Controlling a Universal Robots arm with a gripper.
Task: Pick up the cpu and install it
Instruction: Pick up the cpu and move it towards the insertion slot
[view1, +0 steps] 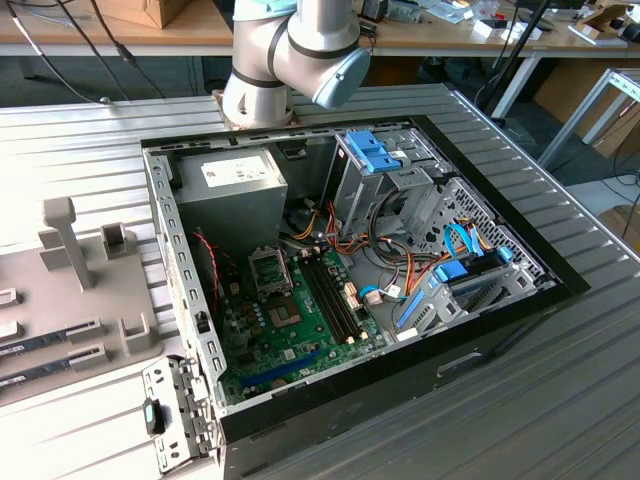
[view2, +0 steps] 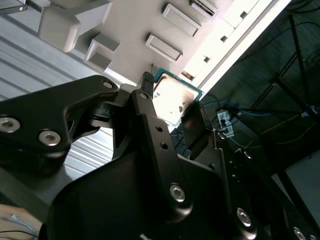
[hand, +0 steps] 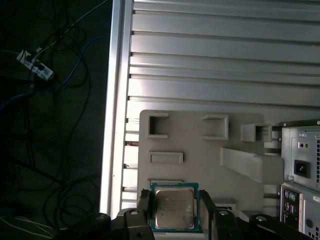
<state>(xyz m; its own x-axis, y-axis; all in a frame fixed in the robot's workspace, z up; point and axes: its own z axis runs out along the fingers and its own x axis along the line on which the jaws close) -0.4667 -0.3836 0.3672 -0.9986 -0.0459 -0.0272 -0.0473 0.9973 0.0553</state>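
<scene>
The gripper (hand: 174, 214) is closed on the cpu (hand: 174, 206): in both wrist views its two black fingers (hand: 145, 207) press against opposite edges of the chip, one on each side. The cpu sits over the near end of a pale grey fixture plate (hand: 200, 150); it is lifted clear of the plate. The chip is a flat square with a dull, shiny silver lid and a thin green rim, so it has no long axis. Its lid faces the wrist cameras and its gripped edges run parallel to the fingers. The plate is matte and smooth, with raised rectangular pockets (hand: 159, 125), two of them holding thin, dark memory sticks, and a thick slanted post (hand: 245, 162). It lies on a ribbed, silvery metal table (hand: 215, 60), and beyond the table edge is a dark floor with loose cables (hand: 65, 75). In the exterior view the same plate lies at the exterior view's left, beside an open black computer case (view1: 520, 310) lying on the table. The case holds a grey box-shaped power supply (view1: 235, 190), a green motherboard (view1: 290, 325) with a hinged metal socket frame (view1: 268, 270), a perforated metal drive cage (view1: 400, 185) with blue clips, and bundles of orange, red and blue wires (view1: 400, 265). The arm (view1: 290, 55), grey with a light blue cap, rises behind the case.
</scene>
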